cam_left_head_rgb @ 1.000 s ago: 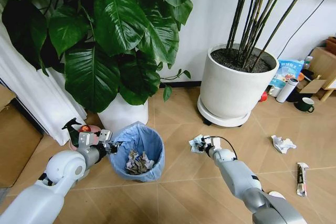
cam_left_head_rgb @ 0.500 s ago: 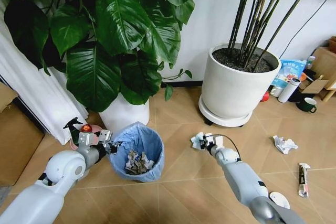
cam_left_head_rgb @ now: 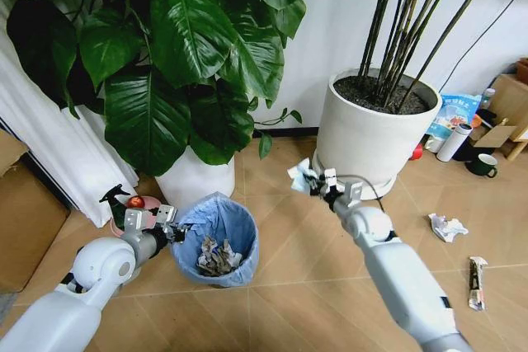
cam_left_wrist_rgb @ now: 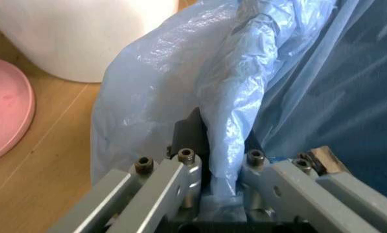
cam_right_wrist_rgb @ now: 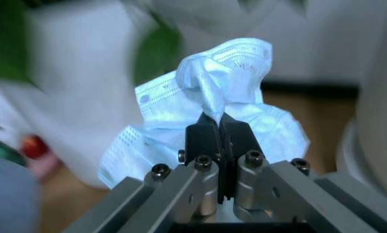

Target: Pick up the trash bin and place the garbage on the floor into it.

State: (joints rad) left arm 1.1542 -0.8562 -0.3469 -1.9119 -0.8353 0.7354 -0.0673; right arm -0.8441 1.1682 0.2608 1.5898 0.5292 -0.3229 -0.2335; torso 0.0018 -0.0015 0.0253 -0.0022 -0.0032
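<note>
The trash bin [cam_left_head_rgb: 216, 237], dark with a crinkly light-blue bag, stands on the floor [cam_left_head_rgb: 289, 261] with crumpled litter [cam_left_head_rgb: 216, 256] inside. My left gripper [cam_left_head_rgb: 172, 230] is shut on its rim; the left wrist view has the fingers [cam_left_wrist_rgb: 188, 162] pinching the bag and dark rim [cam_left_wrist_rgb: 180, 73]. My right gripper [cam_left_head_rgb: 318, 185] is raised above the floor, to the right of the bin, shut on a crumpled blue-and-white piece of garbage [cam_left_head_rgb: 302, 177], a face mask [cam_right_wrist_rgb: 206, 111]. Crumpled white paper [cam_left_head_rgb: 444, 226] and a long wrapper [cam_left_head_rgb: 475, 280] lie on the floor at the right.
A large white pot [cam_left_head_rgb: 371, 133] with dark stalks stands just behind my right gripper. A leafy plant in a white pot [cam_left_head_rgb: 194, 179] rises behind the bin. A green spray bottle [cam_left_head_rgb: 115, 206], pink dish [cam_left_wrist_rgb: 5, 107] and cardboard box [cam_left_head_rgb: 21, 212] are at the left.
My right gripper has lifted the blue-and-white piece off the floor, moving up and slightly toward the bin. The left gripper and the bin have stayed put.
</note>
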